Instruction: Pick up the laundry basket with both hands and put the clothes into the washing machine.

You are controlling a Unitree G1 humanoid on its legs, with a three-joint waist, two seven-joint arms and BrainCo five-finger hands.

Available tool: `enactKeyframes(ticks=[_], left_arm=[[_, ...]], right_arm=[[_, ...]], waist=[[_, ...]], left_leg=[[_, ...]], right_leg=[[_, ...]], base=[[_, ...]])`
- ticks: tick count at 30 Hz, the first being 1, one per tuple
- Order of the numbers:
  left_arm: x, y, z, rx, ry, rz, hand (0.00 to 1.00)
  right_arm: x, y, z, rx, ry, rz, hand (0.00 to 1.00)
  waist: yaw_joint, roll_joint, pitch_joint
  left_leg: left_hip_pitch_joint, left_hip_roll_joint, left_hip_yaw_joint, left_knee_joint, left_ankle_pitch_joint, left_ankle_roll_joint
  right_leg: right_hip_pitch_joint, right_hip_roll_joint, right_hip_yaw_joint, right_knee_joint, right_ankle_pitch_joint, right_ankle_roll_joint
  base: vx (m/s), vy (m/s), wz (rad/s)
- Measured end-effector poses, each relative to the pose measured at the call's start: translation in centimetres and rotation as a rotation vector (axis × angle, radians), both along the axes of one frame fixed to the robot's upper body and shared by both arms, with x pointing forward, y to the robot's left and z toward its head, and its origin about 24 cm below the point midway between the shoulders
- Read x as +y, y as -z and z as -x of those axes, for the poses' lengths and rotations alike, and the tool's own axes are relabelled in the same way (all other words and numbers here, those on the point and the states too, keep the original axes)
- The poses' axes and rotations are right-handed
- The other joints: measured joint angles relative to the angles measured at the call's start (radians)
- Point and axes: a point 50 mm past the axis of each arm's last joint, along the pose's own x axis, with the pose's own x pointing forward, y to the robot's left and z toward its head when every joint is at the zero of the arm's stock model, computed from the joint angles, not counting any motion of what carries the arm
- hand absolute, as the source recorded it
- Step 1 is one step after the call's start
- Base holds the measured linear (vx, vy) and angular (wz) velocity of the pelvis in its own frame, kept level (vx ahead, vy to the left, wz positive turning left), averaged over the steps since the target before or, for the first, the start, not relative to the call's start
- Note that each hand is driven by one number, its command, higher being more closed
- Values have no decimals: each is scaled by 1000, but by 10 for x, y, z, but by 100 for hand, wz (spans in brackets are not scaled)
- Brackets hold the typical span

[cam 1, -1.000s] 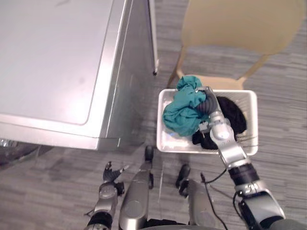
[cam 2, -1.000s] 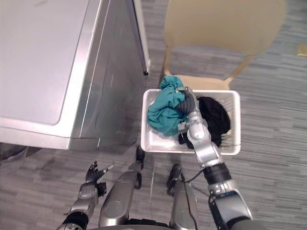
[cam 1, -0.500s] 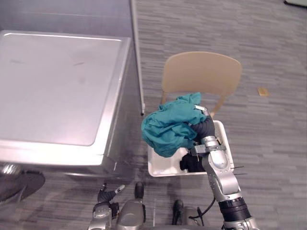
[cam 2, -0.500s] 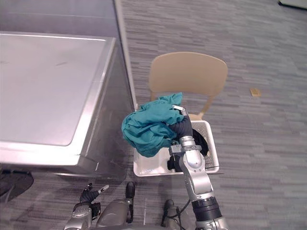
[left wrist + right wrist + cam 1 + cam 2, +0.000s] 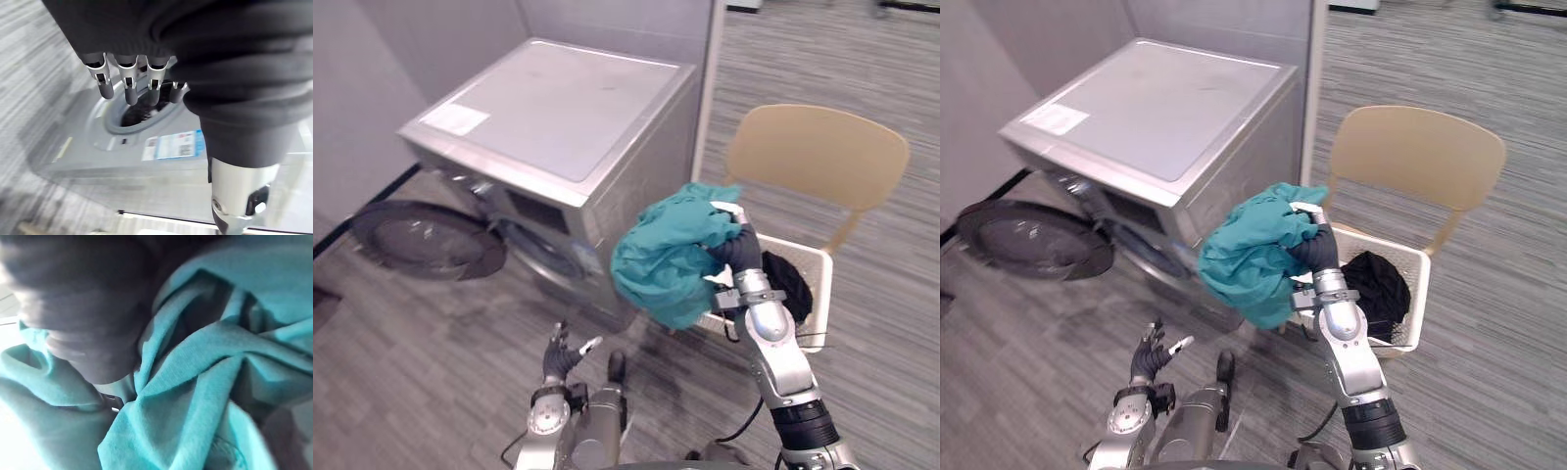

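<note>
My right hand (image 5: pixel 737 257) is shut on a bunched teal garment (image 5: pixel 668 257), held in the air to the left of the white laundry basket (image 5: pixel 820 286). The cloth hangs over the fingers in the right wrist view (image 5: pixel 205 396). A black garment (image 5: pixel 787 282) lies in the basket, which rests on the seat of the chair. The silver washing machine (image 5: pixel 558 117) stands at the left with its round door (image 5: pixel 426 240) swung open low down. My left hand (image 5: pixel 560 352) is open in the air; its wrist view shows straight fingers (image 5: pixel 128 84) before the drum opening (image 5: pixel 142 105).
A tan chair (image 5: pixel 818 157) stands under the basket. A partition edge (image 5: pixel 710 69) rises between the machine and the chair. Grey carpet floor (image 5: pixel 431 343) lies in front of the machine.
The right hand has lifted the teal garment out of the basket and carried it left toward the machine. The camera has swung, bringing the machine's front and open door into view.
</note>
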Motion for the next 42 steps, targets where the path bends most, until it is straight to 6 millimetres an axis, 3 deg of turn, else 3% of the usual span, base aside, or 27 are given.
enactKeyframes(ticks=[2, 4, 6, 9, 13, 14, 18, 19, 25, 33, 35, 37, 42], left_arm=[[-14, -17, -16, -89, 98, -34, 0], [-32, -30, -25, -149, 176, -35, 0], [-45, -38, -31, -190, 255, -51, 0], [-54, -40, -30, -208, 327, -109, 0], [-48, -41, -35, -217, 346, -175, 0], [-46, -41, -35, -219, 351, -214, 100], [-43, -40, -43, -223, 341, -293, 100], [-41, -41, -46, -231, 327, -314, 100], [-32, -45, -50, -252, 249, -331, 100], [-7, -18, -36, -103, 98, -244, 100], [-1, -14, -32, -82, 52, -215, 100], [17, -10, -27, -57, -48, -179, 100], [53, 8, -5, 32, -200, -168, 100]], right_arm=[[3, 12, -4, 53, -28, 34, 100], [6, 17, -6, 75, -48, 54, 100], [18, 20, -11, 91, -98, 61, 100], [49, 19, -10, 90, -216, 65, 100], [74, 17, -16, 100, -314, 71, 100], [79, 17, -17, 111, -337, 58, 100], [92, 20, -13, 143, -403, 13, 100], [96, 21, -11, 157, -425, -14, 0], [98, 27, -6, 208, -463, -132, 0], [87, 56, 12, 268, -447, -58, 0], [76, 67, 15, 289, -392, 3, 0], [54, 76, 16, 312, -290, 59, 0], [-2, 74, 23, 286, -70, 164, 0]], waist=[[-7, 7, -6], [-12, 17, -14], [-22, -9, -27], [-4, -40, -46], [3, -47, -50], [2, -48, -51], [2, -53, -55], [0, -58, -60], [0, -71, -85], [-4, -73, -90], [-1, -75, -92], [-2, -75, -95], [-7, -74, -98]], left_leg=[[134, 17, 13, -86, -45, -22], [227, 27, -1, -301, -29, -44], [243, 23, -4, -379, -10, -63], [244, -17, 1, -379, 6, -40], [245, -42, -2, -381, 22, -17], [249, -46, -1, -393, 33, -13], [255, -49, -9, -428, 56, -16], [257, -47, -13, -440, 64, -17], [267, -24, -20, -472, 94, -31], [292, 1, -26, -506, 110, -52], [296, -3, -29, -513, 109, -51], [295, 2, -28, -519, 110, -46], [302, 5, -26, -531, 122, -43]], right_leg=[[0, 0, -57, -48, 47, 8], [-5, 12, -101, -59, 67, 19], [-36, -7, -122, -34, 74, 31], [-39, -38, -99, -35, 104, 62], [-34, -57, -93, -43, 132, 75], [-34, -60, -92, -45, 140, 74], [-35, -59, -92, -51, 153, 71], [-35, -56, -92, -54, 155, 68], [-36, -31, -94, -63, 160, 59], [-36, -6, -84, -43, 147, 52], [-36, -7, -82, -31, 137, 58], [-36, 5, -81, -43, 134, 60], [-35, 10, -81, -53, 138, 53]], base=[[-189, 64, 85], [-168, 122, 73], [-145, 155, 45], [-103, 136, -4], [-119, 115, 6], [-93, 49, 1], [-112, 11, 2], [-68, -23, 1], [-2, -70, 0], [25, -66, -1], [17, -53, 3], [24, -36, -2], [57, -31, -2]])
